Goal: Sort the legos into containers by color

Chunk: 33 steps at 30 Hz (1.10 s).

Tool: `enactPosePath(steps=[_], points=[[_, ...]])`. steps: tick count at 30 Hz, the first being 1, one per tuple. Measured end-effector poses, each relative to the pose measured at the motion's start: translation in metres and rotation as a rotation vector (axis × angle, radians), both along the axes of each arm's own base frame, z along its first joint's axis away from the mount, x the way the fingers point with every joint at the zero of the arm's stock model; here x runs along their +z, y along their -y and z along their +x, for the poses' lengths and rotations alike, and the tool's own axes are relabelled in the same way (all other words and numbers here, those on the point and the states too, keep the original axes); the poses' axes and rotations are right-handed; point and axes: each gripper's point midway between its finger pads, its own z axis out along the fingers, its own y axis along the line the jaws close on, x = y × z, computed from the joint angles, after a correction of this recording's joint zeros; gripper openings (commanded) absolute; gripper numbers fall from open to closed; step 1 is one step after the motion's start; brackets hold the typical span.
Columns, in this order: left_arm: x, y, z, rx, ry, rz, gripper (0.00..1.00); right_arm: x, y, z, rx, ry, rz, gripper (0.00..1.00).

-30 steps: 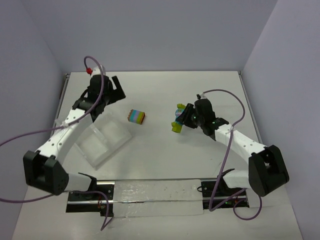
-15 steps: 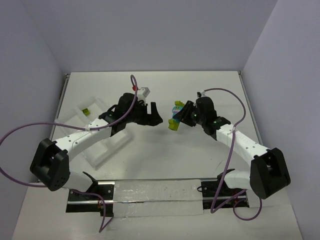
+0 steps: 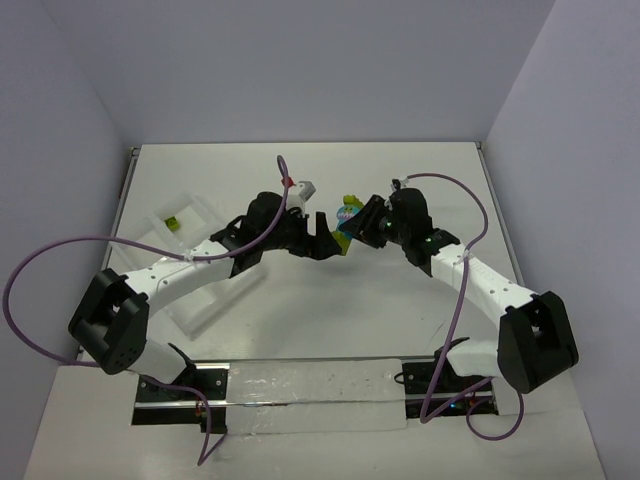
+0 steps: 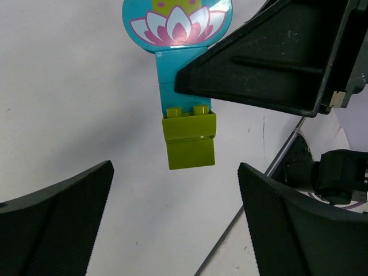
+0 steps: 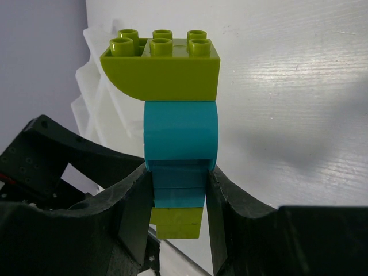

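Clamping a small stack of legos (image 5: 181, 132) between its two fingers, my right gripper (image 5: 178, 201) is closed on the teal brick in the stack's lower half. The stack hangs over the white table (image 3: 400, 330) near the middle of the workspace, and its shadow falls apart from it, so it looks lifted rather than resting. From my right wrist I see a lime green curved brick with studs at the far end, a rounded teal piece below it, then the gripped teal brick, and lime green again at the end nearest the wrist. My left wrist camera shows a pink and white lotus flower printed on the rounded teal piece. My left gripper (image 4: 175, 198) has its jaws spread wide and holds nothing. Its dark ribbed fingers (image 4: 57, 218) stand either side of that view, with the stack's lime green end just ahead of them, close but not touching and not between them. From above, the two grippers meet almost nose to nose, the left one just beside the stack from the left. The clear tray (image 3: 205, 285) lies well off to the left, partly hidden under my left arm. One lime green brick (image 3: 172, 222) sits in the compartment at its far left corner.
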Motion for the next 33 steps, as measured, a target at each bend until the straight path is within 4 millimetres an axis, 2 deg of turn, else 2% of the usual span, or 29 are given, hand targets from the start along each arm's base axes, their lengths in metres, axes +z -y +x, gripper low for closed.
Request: enactPosePath(steps=[5,14,21,27,30,31,33], points=[[-0.008,0.006,-0.005,-0.018,-0.008,0.014,0.81,0.003,-0.002,0.001,-0.003,-0.003,0.019,0.04],[-0.014,0.009,-0.005,-0.006,-0.006,0.032,0.75,0.011,-0.006,0.005,-0.001,0.016,0.043,0.04],[-0.019,0.009,-0.001,0.020,-0.006,0.045,0.75,0.012,-0.007,0.004,0.001,0.015,0.047,0.04],[-0.010,0.015,0.005,0.027,0.002,0.022,0.74,0.012,-0.007,0.005,0.003,0.018,0.049,0.04],[-0.005,0.018,0.007,0.027,0.010,0.011,0.65,0.013,-0.008,0.005,0.004,0.018,0.049,0.04],[-0.004,0.019,0.008,0.027,0.011,0.007,0.50,0.013,-0.008,0.005,0.004,0.019,0.049,0.04],[-0.001,0.022,0.010,0.023,0.017,0.000,0.40,0.013,-0.008,0.005,0.006,0.018,0.050,0.04]])
